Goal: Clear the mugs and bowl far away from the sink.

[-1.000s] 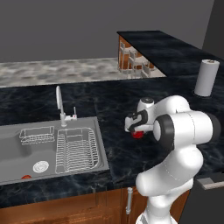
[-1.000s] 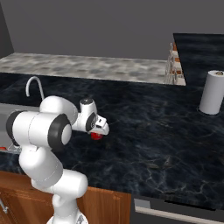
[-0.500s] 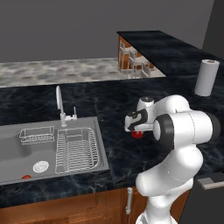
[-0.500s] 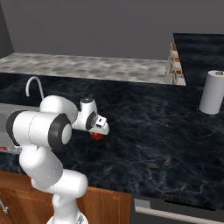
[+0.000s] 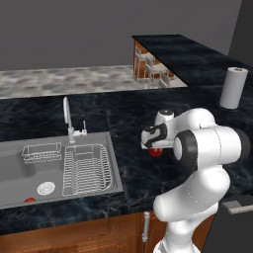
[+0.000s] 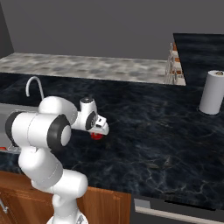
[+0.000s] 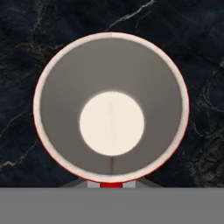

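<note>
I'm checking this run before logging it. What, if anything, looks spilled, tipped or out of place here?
Nothing stands out. The red mug stands upright and empty on the dark counter, with the claw shut on its handle, right of the sink. No spill shows.

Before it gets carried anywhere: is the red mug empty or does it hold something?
Empty. The hand view looks straight into the red mug: bare grey walls and a clean pale bottom.

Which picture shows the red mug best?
The hand view: it looks straight down into the red mug, so you see its whole round rim and pale inside. In the left base view, a bit of red peeks out under the gripper. The right base view shows the same small red patch on the dark counter.
</note>
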